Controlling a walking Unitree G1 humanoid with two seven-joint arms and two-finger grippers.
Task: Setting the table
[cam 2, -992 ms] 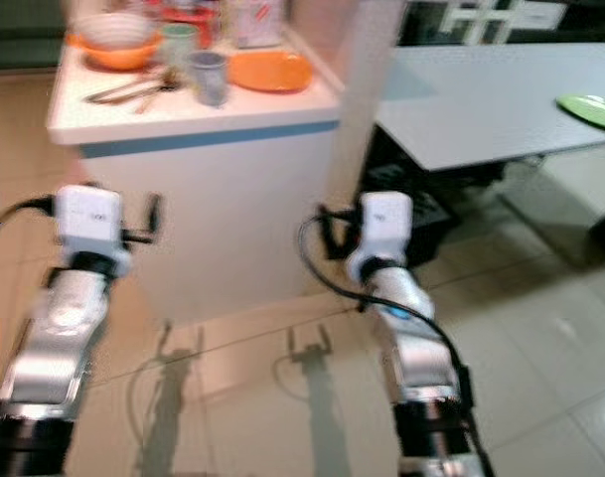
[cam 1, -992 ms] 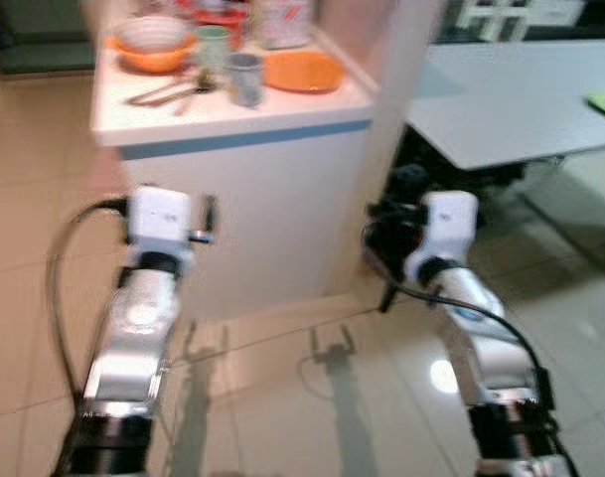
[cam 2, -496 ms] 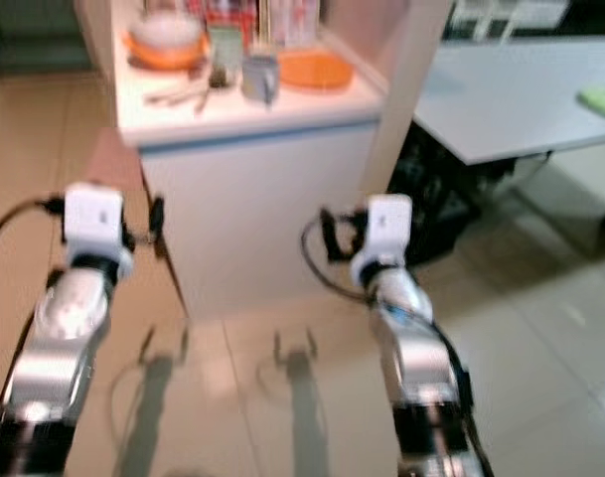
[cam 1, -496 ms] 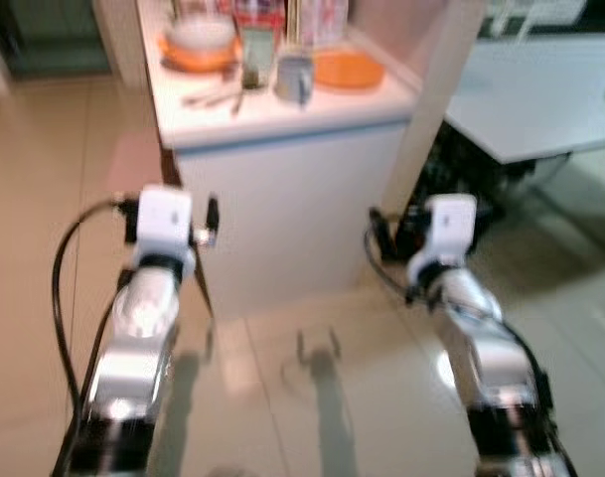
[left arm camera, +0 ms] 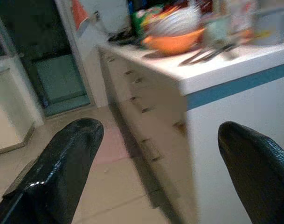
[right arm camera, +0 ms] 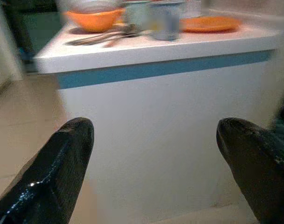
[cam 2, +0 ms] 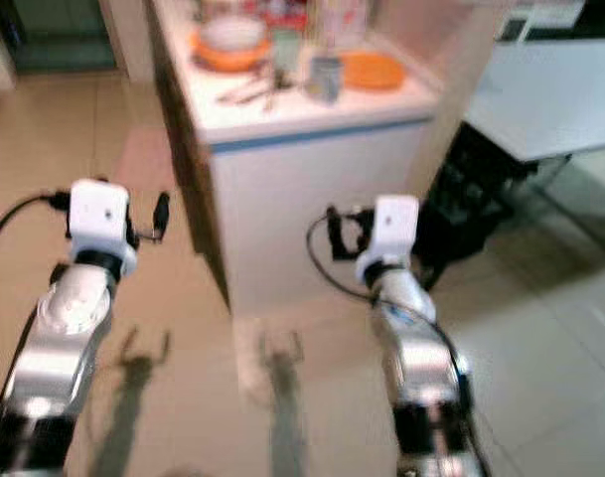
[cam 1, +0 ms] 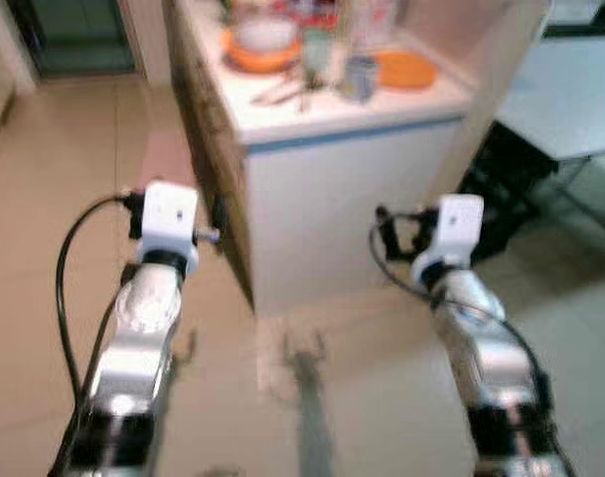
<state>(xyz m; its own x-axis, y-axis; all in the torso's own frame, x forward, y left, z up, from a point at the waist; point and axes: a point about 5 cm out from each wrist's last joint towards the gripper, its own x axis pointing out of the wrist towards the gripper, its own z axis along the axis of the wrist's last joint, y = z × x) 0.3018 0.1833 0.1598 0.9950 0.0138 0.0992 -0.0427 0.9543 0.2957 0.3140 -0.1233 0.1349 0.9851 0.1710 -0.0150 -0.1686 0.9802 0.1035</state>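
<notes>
While I stand on bare tiled floor with open room on my left, the white worktop with its blue edge band rises straight ahead, its near corner between my arms. No writing is sharp enough to read. On its far top sit an orange bowl, cutlery, a grey cup and an orange plate, well beyond my left jaws and right jaws, both spread wide and empty.

Right hand fingers spread before white counter; orange bowl on top.
</notes>
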